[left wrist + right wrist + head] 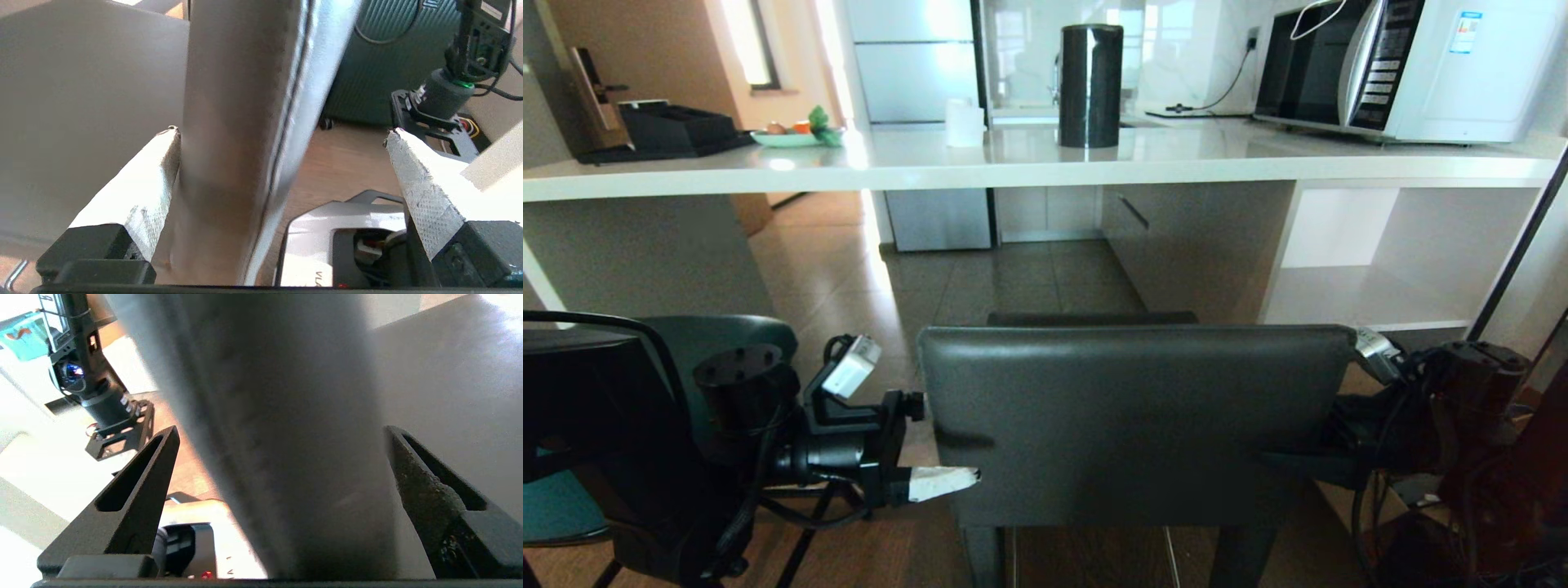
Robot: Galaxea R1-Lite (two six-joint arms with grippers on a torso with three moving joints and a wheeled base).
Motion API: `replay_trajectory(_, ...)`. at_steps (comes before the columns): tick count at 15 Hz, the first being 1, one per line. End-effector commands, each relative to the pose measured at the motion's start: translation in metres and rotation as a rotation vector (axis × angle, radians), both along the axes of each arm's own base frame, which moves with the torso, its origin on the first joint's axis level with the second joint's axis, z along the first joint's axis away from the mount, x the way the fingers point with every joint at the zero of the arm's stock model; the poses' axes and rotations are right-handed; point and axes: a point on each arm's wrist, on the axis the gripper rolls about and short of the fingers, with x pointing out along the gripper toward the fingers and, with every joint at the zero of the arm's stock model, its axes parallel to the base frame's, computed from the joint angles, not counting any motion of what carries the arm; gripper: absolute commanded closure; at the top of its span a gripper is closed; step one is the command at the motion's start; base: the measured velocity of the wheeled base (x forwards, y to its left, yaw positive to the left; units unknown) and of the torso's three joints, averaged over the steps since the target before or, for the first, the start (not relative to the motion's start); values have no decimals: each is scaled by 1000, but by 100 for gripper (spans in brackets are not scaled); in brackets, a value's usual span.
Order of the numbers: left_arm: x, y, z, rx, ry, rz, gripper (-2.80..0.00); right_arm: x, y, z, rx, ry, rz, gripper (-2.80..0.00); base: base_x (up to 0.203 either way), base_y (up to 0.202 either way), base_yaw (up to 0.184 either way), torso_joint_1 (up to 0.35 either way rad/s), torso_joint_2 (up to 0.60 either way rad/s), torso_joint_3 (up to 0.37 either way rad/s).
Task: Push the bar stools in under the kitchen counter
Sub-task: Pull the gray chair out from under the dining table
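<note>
Bracketing grey stool backrest (1135, 416) w/ both grippers, L (282, 171) & R (282, 469), jaws wide, unclenched; I'm keeping push even, square to kitchen counter (1029, 167) edge.

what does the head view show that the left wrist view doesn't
Only the head view shows the kitchen counter with a microwave and a black cylinder on it, plus the teal stool at left and the right gripper.

Only the left wrist view shows a green suitcase behind the stool, and both white fingers spread wide.

Both show the grey stool's backrest and the left gripper straddling its edge.
</note>
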Motion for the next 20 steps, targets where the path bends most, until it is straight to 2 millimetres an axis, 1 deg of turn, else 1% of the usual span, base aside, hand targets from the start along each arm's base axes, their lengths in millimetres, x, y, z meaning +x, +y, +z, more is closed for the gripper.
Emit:
replay_trajectory(1, 7, -4, -6, 0, 6, -6, -280, 10, 0, -3, 2, -5, 7, -280, 0, 0, 0, 0, 0, 0)
replay_trajectory(4, 24, -6, -20, 3, 18, 11, -280, 25, 2, -10, 3, -9, -3, -280, 0, 0, 0, 0, 0, 0)
replay_trajectory(6, 34, -7, -25, 1, 15, 20, -280, 35, 6, -10, 5, -18, -7, -280, 0, 0, 0, 0, 0, 0)
replay_trajectory(9, 46, -6, -28, -4, 4, 29, -280, 43, 13, -9, 8, -22, -15, -280, 0, 0, 0, 0, 0, 0)
replay_trajectory(13, 47, -6, -29, -4, 6, 32, -280, 45, 13, -8, 10, -22, -18, -280, 0, 0, 0, 0, 0, 0)
replay_trajectory(16, 48, -7, -26, -7, -5, 29, -280, 50, 12, -13, 9, -18, -47, -280, 0, 0, 0, 0, 0, 0)
replay_trajectory(18, 45, -9, -22, -9, -14, 20, -280, 55, 8, -14, 10, -24, -61, -280, 0, 0, 0, 0, 0, 0)
replay_trajectory(20, 41, -12, -13, -15, -35, 8, -280, 59, 5, -16, 10, -27, -73, -280, 0, 0, 0, 0, 0, 0)
